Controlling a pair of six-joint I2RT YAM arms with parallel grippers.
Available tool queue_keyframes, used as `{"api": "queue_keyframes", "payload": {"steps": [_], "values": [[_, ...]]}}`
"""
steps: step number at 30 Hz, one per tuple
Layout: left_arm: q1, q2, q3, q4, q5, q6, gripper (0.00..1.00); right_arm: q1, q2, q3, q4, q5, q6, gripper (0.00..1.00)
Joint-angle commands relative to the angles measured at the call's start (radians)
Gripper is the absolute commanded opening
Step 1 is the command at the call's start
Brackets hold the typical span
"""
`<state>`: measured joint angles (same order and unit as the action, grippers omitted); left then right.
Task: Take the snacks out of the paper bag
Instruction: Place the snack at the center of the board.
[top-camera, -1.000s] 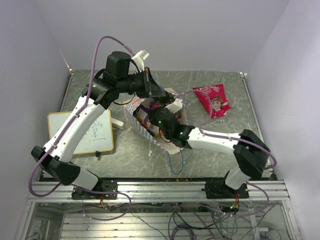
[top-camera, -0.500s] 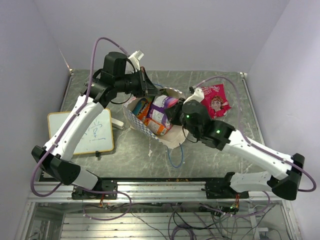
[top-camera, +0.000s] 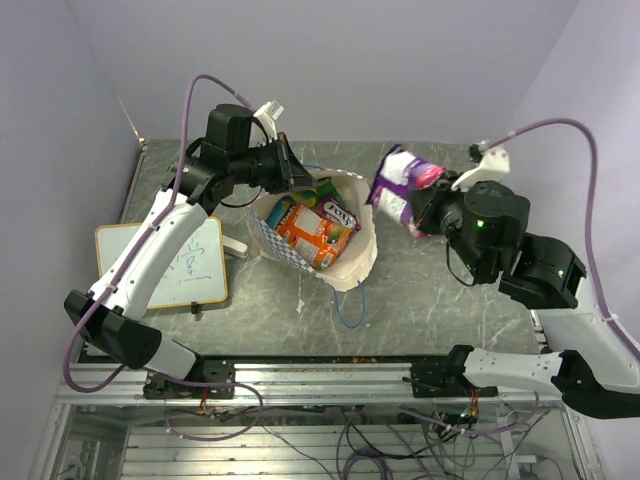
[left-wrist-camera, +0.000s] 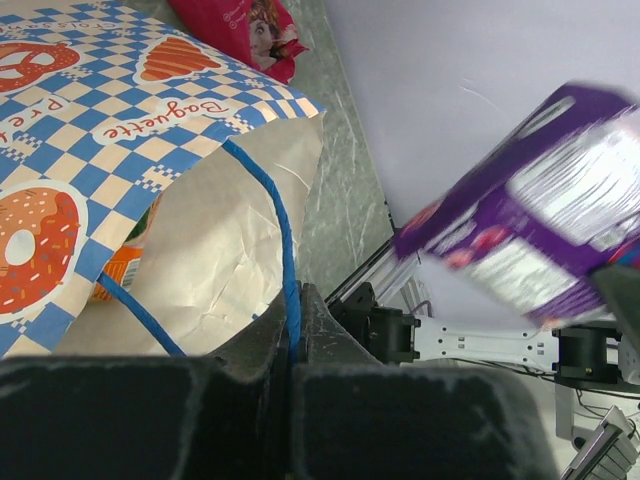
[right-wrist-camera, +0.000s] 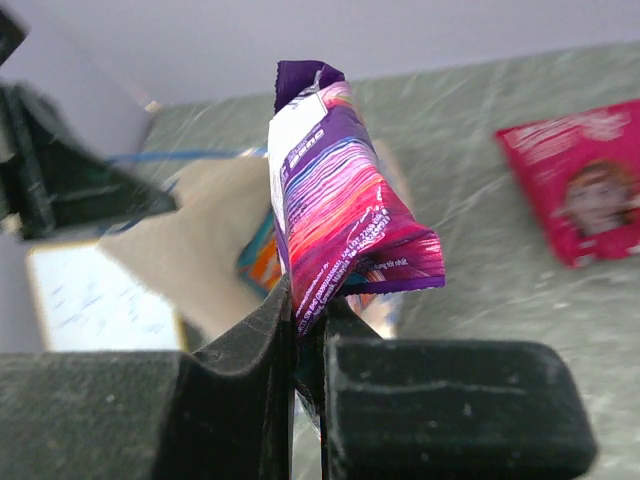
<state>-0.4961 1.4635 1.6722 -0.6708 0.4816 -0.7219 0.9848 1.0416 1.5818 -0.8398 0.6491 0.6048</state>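
1. Right gripper (right-wrist-camera: 305, 312) is clamped on the lower edge of a purple-and-pink packet (right-wrist-camera: 335, 215), which is held in the air right of centre in the top view, beside the paper bag (top-camera: 358, 258).
2. Left gripper (left-wrist-camera: 293, 325) is pinched tight on the blue cord handle (left-wrist-camera: 286, 235) at the bag's upper-left rim.
3. An orange packet (top-camera: 312, 235) and other packets are seen inside the open bag.
4. A red-pink packet (right-wrist-camera: 585, 185) is seen lying flat on the table (top-camera: 430, 290), at the right of the right wrist view.

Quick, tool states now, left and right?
Left tool: closed on the blue cord handle of the paper bag.
Right tool: closed on a purple snack packet.
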Motion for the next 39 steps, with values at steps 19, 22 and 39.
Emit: {"api": "queue_keyframes", "payload": {"steps": [19,22,39], "values": [[0.008,0.038,0.111,-0.114,-0.072,-0.044,0.07,-0.868,0.455,-0.240,0.764,-0.415,0.084,0.00],[0.008,0.037,0.110,-0.112,-0.076,-0.052,0.07,-0.941,0.488,-0.315,0.886,-0.517,0.215,0.00],[0.008,0.093,0.198,-0.186,-0.074,-0.010,0.07,-1.101,0.793,-0.655,1.264,-0.607,0.493,0.00]]}}
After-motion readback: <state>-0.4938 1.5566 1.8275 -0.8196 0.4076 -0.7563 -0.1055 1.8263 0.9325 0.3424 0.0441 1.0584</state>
